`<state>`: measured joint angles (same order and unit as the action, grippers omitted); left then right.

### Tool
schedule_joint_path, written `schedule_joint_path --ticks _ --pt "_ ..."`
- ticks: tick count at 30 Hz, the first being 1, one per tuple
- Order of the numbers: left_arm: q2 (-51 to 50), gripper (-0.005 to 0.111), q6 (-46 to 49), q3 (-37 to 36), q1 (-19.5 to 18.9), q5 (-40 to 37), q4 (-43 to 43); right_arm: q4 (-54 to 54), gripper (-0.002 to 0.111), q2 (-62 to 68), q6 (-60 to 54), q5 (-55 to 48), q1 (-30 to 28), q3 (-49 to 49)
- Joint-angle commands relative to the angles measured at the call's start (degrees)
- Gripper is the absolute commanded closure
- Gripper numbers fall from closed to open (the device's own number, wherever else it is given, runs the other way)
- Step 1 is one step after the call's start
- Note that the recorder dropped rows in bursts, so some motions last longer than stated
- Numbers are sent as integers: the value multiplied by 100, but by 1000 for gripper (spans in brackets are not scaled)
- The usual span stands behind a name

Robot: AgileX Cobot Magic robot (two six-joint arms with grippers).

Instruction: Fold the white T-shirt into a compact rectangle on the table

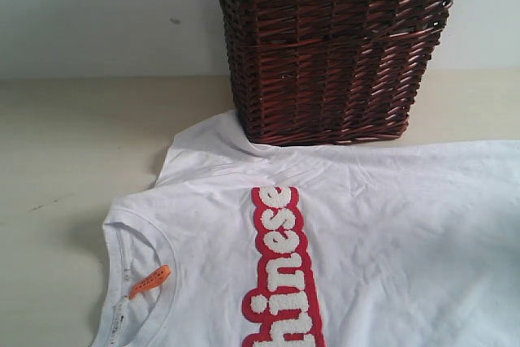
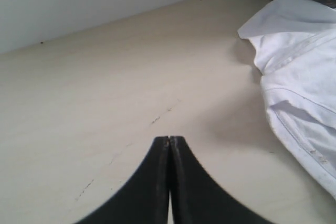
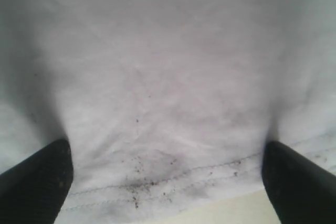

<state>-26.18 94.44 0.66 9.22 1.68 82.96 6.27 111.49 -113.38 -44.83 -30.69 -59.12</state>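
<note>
The white T-shirt (image 1: 390, 225) lies spread front-up on the desk (image 1: 73, 144) and fills the lower right of the outside camera's frame. Its collar sits at the lower left, with an orange tag (image 1: 150, 280) inside it. A red strip (image 1: 280, 274) with fuzzy white letters runs from the centre down to the bottom edge. One sleeve (image 1: 203, 140) points toward the upper middle, where the shirt's edge meets the foot of a dark wicker basket (image 1: 325, 46).

My left tool (image 2: 169, 140) is clenched. Its two black fingers are pressed together with nothing between them, over bare desk. The shirt is near it but not touching.

My right tool (image 3: 165, 148) is released, its fingers spread wide. It sits low over the shirt, with white cloth filling the gap between the fingers. The stitched hem (image 3: 173, 179) crosses that gap and is dotted with small dark specks. A sliver of desk shows just past the hem.
</note>
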Motion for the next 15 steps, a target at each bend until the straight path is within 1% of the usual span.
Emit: schedule_joint_path --ticks 1,15 --pt "34 107 2 -11 -7 13 -4 -338 14 132 -100 3 -37 133" --pt "34 107 2 -11 -7 13 -4 -321 15 132 -39 -24 -37 133"
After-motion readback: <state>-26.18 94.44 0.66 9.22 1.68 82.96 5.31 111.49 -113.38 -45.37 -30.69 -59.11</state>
